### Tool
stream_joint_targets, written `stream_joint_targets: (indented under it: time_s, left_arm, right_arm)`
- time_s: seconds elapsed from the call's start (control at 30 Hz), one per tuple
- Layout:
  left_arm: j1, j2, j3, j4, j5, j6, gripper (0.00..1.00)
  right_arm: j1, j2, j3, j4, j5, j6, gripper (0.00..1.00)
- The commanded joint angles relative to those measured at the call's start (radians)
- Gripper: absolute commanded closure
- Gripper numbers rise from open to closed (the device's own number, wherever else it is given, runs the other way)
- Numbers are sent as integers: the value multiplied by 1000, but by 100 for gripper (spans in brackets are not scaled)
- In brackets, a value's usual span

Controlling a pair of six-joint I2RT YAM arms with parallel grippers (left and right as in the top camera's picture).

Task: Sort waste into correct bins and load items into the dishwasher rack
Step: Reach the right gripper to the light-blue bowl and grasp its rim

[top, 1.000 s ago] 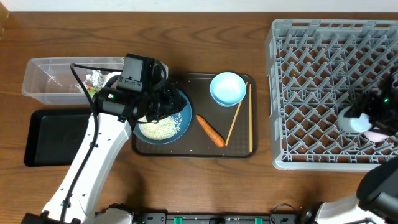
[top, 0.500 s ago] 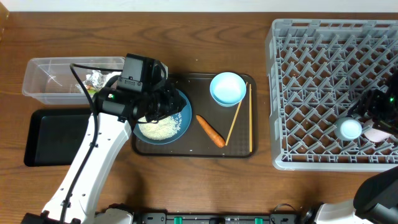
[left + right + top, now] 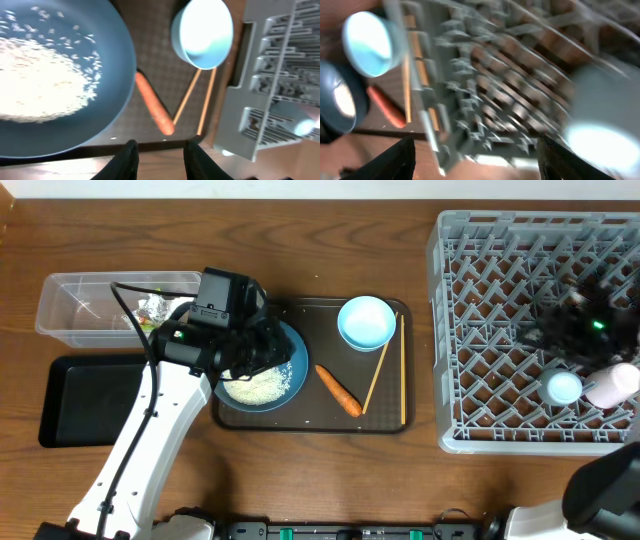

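No readable text

No lettering, label, brand or number can be read in any view; the right wrist view is too blurred to tell.

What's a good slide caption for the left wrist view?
Left pincer open by the dark blue plate of rice; carrot, chopsticks and pale blue bowl lie alongside on the brown tray.
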Motion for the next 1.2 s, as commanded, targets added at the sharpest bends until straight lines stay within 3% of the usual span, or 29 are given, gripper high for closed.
stream_joint_targets:
  time_s: [0.0, 0.2, 0.43, 0.67, 0.83, 0.93, 1.17]
  left_arm:
    - [3, -7, 11, -19, -106, 37, 67]
    - [3, -7, 11, -74, -277, 36, 59]
    - [3, -7, 11, -143, -453, 37, 50]
    - [3, -7, -1, -150, -464, 36, 49]
    - [3, -7, -5, -154, -464, 37, 49]
    - [3, -7, -5, -154, -464, 37, 49]
    - [3, -7, -5, -154, -464, 36, 49]
  right_arm:
    - [131, 0, -6, 50, -93, -54, 32]
    - [408, 2, -6, 281, 81, -15, 35]
    - [681, 54, -6, 569, 478, 113, 25]
    - [753, 209, -6, 646, 495, 231, 30]
    - [766, 307, -6, 661, 489, 238, 32]
    - [768, 345, -6, 652, 489, 268, 39]
    - [766, 375, -6, 648, 489, 277, 69]
